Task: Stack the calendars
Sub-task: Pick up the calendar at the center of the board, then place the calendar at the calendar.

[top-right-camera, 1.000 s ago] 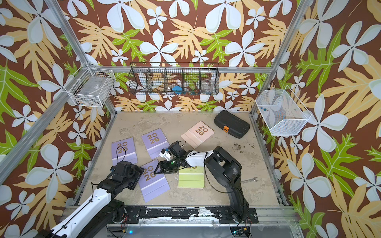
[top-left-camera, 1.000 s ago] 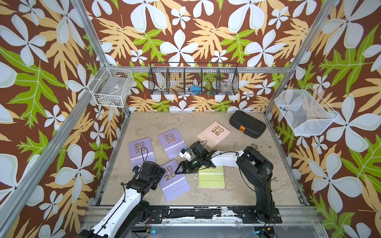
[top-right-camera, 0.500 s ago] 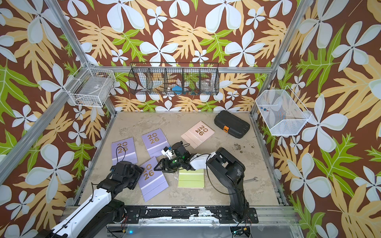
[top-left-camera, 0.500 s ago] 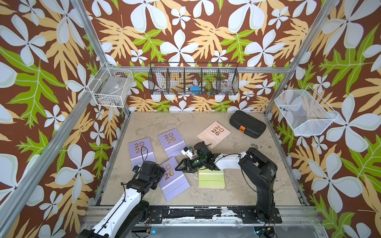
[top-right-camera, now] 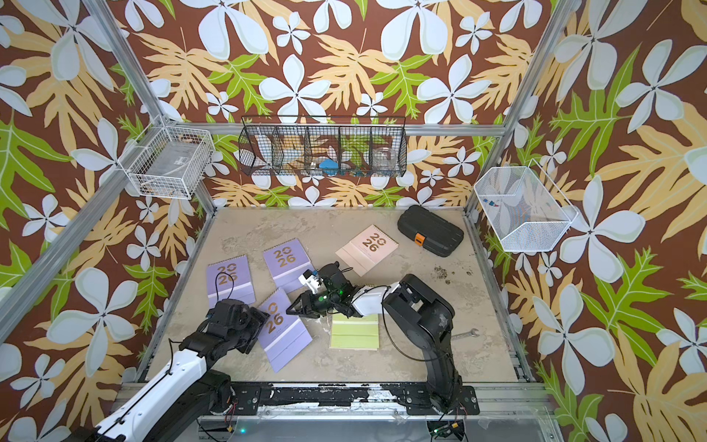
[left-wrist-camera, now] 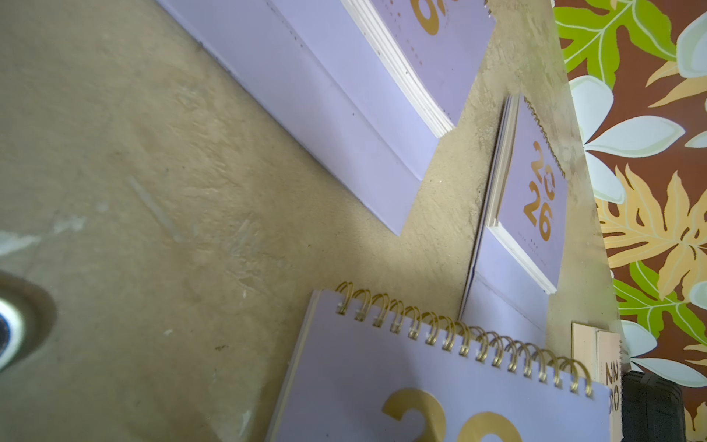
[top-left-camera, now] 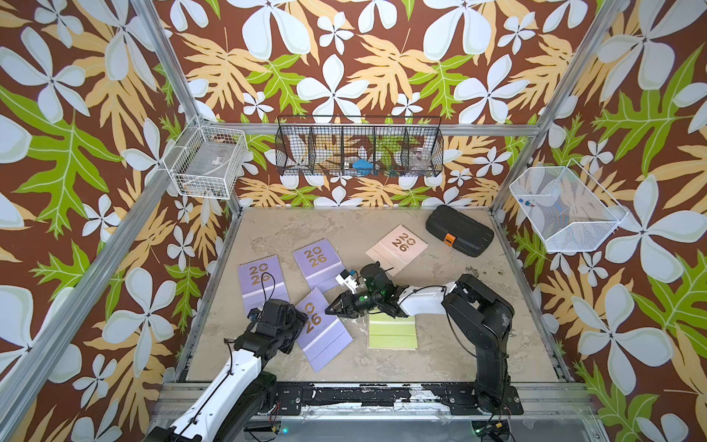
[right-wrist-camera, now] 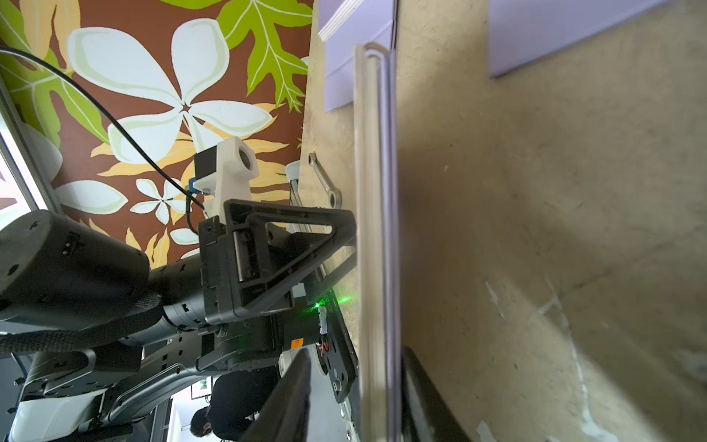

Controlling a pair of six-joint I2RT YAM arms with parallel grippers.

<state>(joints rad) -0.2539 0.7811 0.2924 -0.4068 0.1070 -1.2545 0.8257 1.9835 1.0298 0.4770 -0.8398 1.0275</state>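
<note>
The right gripper (top-left-camera: 329, 310), whose black jaws stood wide a second ago, has drawn them in around the long edge of the nearest lilac spiral-bound calendar (top-left-camera: 329, 340) with its gold "2026" cover. In the right wrist view one finger (right-wrist-camera: 419, 379) lies against that edge while the other shows a sliver of gap, so it cannot be told whether the bite is firm. The calendar itself has turned a little. Its side at the right gripper is raised off the beige stone-look table (top-left-camera: 440, 356), its other side under the left gripper (top-left-camera: 294, 321), whose jaws stand apart on nothing. This looks like the start of a pick. A second lilac calendar (top-left-camera: 264, 283), a third lilac calendar (top-left-camera: 317, 262), a pale pink calendar (top-left-camera: 396, 248) and a light green calendar (top-left-camera: 392, 335) lie apart from one another, so the stack seems barely begun.
</note>
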